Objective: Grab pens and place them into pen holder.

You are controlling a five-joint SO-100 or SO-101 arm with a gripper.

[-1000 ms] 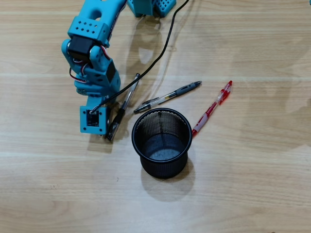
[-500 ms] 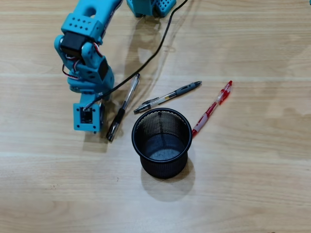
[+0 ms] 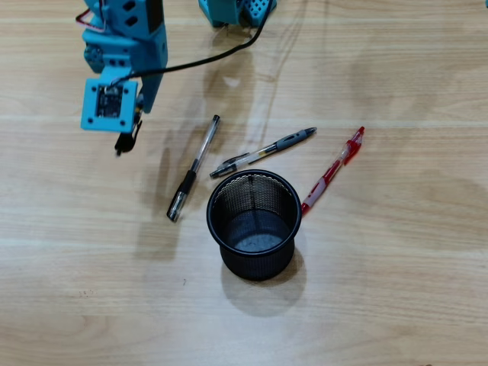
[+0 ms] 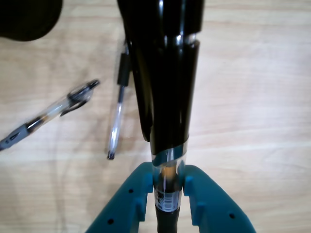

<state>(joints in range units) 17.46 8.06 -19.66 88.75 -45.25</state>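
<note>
My teal gripper (image 4: 166, 187) is shut on a black pen (image 4: 165, 73), which fills the middle of the wrist view. In the overhead view the gripper (image 3: 128, 131) hangs at the upper left above the table, and only the dark end of the held pen (image 3: 126, 142) shows below it. The black mesh pen holder (image 3: 254, 225) stands upright at the centre, right of and below the gripper. Three pens lie on the wood: a black-and-clear pen (image 3: 194, 168), a grey-and-clear pen (image 3: 263, 152) and a red pen (image 3: 333, 170).
The arm's blue base (image 3: 236, 9) sits at the top edge, with a black cable (image 3: 221, 53) running to the wrist. In the wrist view two lying pens (image 4: 118, 109) (image 4: 48, 114) and a dark corner of the holder (image 4: 26, 17) show on the left.
</note>
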